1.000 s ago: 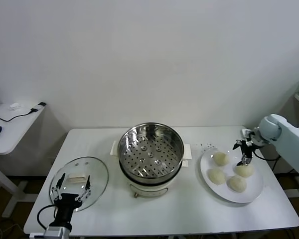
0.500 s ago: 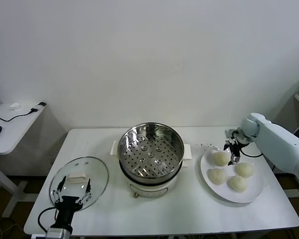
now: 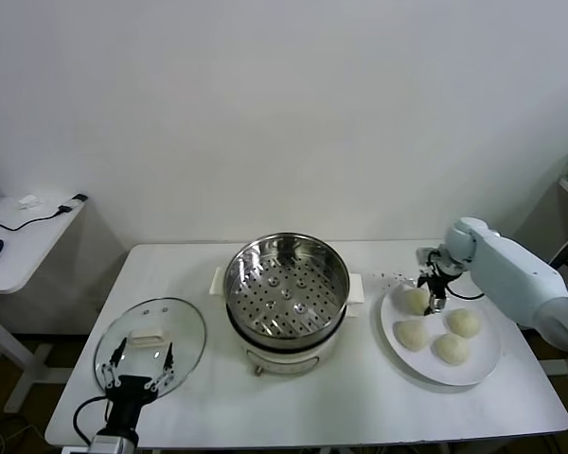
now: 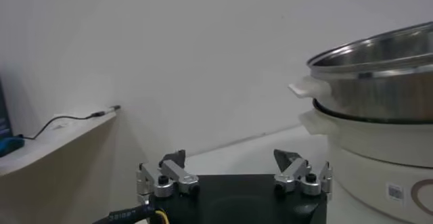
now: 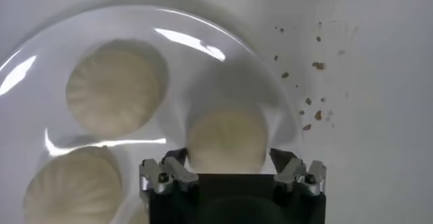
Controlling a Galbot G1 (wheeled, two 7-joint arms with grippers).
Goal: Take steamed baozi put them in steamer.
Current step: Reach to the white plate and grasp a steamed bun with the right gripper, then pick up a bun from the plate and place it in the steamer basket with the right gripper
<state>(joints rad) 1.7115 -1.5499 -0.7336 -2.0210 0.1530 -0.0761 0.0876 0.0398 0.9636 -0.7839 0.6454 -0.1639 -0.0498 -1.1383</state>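
Note:
Several cream-white baozi lie on a white plate (image 3: pixel 486 364) at the right of the table. My right gripper (image 3: pixel 433 295) hangs low over the bun nearest the steamer (image 3: pixel 414 302). In the right wrist view that baozi (image 5: pixel 226 134) sits between the fingers of my right gripper (image 5: pixel 229 156), which is open, with a gap on one side. Two other buns (image 5: pixel 116 86) (image 5: pixel 71 185) lie beside it. The steel steamer (image 3: pixel 286 284) stands empty mid-table on its white base. My left gripper (image 3: pixel 140 352) waits open near the table's front left edge.
A round glass lid (image 3: pixel 185 326) with a white handle lies flat left of the steamer, under my left gripper (image 4: pixel 230 159). The steamer wall (image 4: pixel 379 76) rises close beside that gripper. Dark crumbs (image 3: pixel 393 277) dot the table between steamer and plate. A side table (image 3: pixel 19 236) stands far left.
My right gripper has moved left across the plate, from the bun at the far right to the bun nearest the steamer. The left arm has sunk slightly.

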